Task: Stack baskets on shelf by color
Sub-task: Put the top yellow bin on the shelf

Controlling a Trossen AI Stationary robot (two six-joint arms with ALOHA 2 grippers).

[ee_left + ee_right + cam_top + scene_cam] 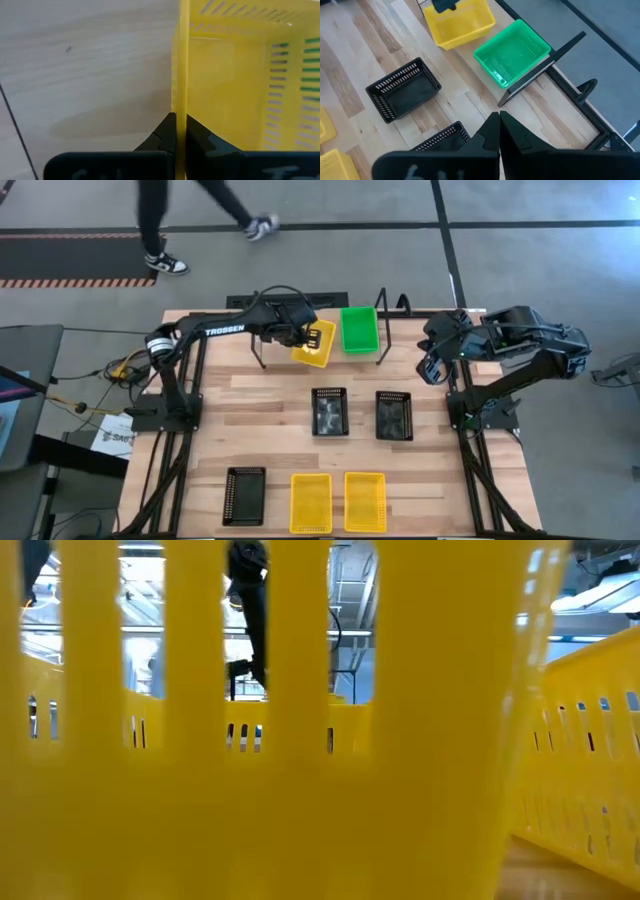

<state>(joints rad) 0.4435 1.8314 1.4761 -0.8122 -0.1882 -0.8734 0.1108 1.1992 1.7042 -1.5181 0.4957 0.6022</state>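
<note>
Placement step: your left gripper [308,338] clamps a yellow basket [316,347] wall, tilted beside the green basket [359,328] on the shelf [262,352]; level it, then release; right gripper [432,367] idles closed, empty

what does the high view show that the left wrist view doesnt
Only the high view: three black baskets and two more yellow ones on the table, the right gripper waiting empty with shut jaws by the shelf's right end, and a person's legs walking past.

Only the left wrist view: the left gripper with its jaws pinching the basket's thin wall.

Both: the held yellow basket over pale wood, and the green basket.
</note>
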